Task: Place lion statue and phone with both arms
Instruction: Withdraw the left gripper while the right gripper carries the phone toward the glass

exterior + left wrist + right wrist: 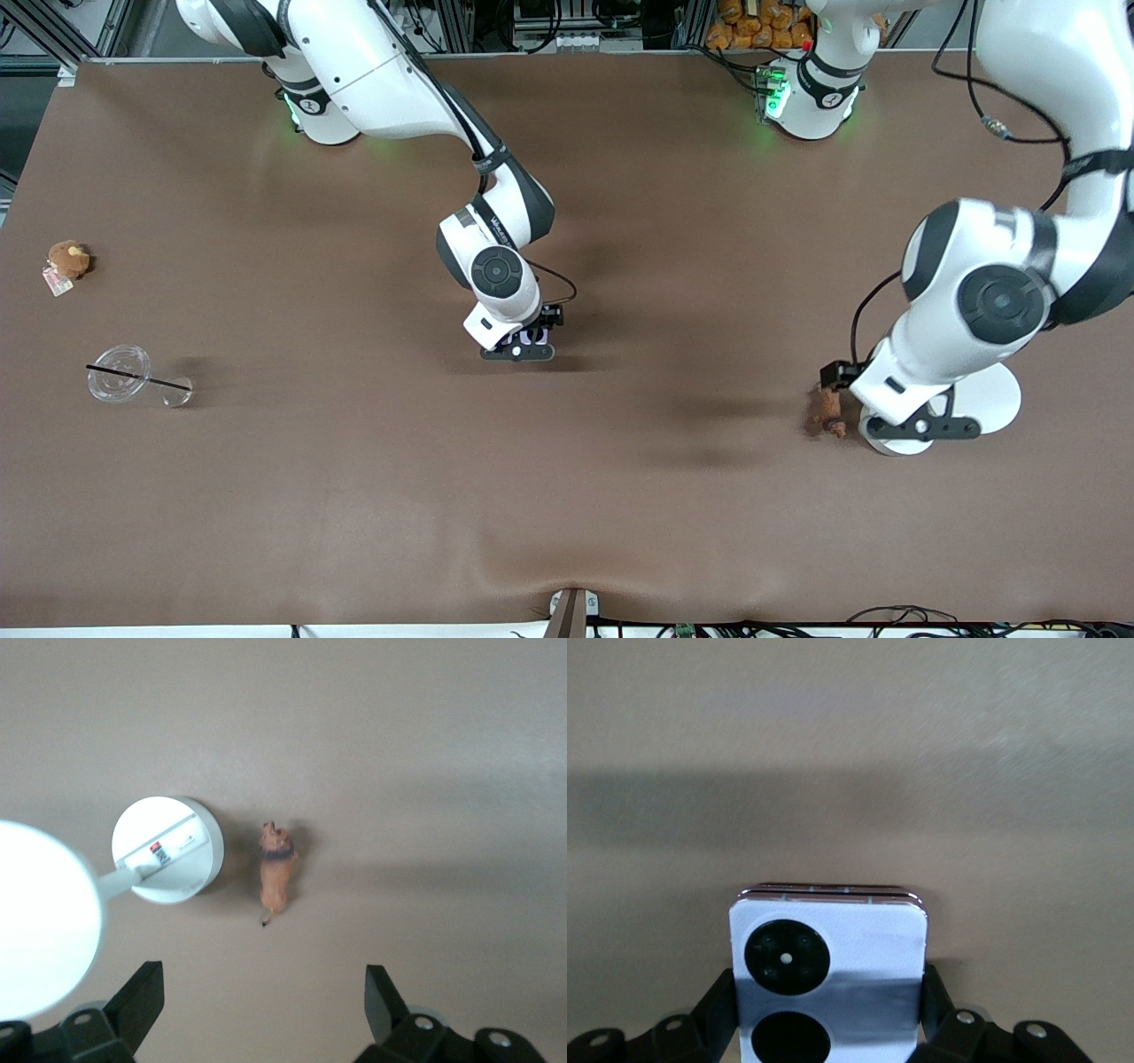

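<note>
Right jaws (828, 1028) grip phone (829, 970); left jaws (264, 997) spread above lion statue (276, 870).

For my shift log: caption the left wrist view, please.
Open left gripper above the lion statue, which lies on the table beside a white round stand.

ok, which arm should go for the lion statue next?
Left. The left gripper hangs open over the lion statue, which lies free on the table. The right gripper is shut on the phone.
</note>
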You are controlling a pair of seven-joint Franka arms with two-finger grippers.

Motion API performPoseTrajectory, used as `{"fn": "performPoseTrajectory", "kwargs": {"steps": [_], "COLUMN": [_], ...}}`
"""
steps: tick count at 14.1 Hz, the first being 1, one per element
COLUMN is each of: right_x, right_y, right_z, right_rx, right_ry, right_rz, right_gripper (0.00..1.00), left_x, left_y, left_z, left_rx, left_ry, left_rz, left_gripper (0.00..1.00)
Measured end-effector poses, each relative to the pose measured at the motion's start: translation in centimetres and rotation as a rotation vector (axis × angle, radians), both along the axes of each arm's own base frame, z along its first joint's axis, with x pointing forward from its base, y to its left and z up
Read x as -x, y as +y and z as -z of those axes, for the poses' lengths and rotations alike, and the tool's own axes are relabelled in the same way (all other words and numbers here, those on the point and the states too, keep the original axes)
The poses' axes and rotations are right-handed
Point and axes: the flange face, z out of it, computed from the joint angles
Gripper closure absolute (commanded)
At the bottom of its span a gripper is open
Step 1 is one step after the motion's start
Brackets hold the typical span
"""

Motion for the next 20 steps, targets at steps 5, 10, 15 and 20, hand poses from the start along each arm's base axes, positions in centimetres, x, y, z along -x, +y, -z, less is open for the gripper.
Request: {"fn": "performPoseTrajectory", "kwargs": {"steps": [5, 10, 15, 20], "right_x": [-6.0, -12.8, -15.1, -14.7], "right_y": [-6.3, -19.7, -32.2, -43.7], "right_z": [-6.1, -8.9, -8.7, -5.9], "right_rx": [0.023, -0.007, 0.0, -0.006], "right_ry": [0.032, 0.001, 0.072, 0.078], "right_rz": [0.099, 0.101, 0.138, 0.09], "right_gripper": [1.0, 1.0, 1.0, 1.0], "left_x": [2.4, 4.9, 6.5, 7.6], "left_y": [0.2, -0.4, -0.4, -0.5], "left_z": [-6.3, -11.6, -15.5, -17.9], "left_rx": [-0.025, -0.012, 0.007, 0.004], "left_ry": [-0.013, -0.013, -0.037, -0.074], "left_rz": [-0.018, -0.033, -0.047, -0.048], "left_gripper": [0.0, 0.0, 0.0, 0.0]}}
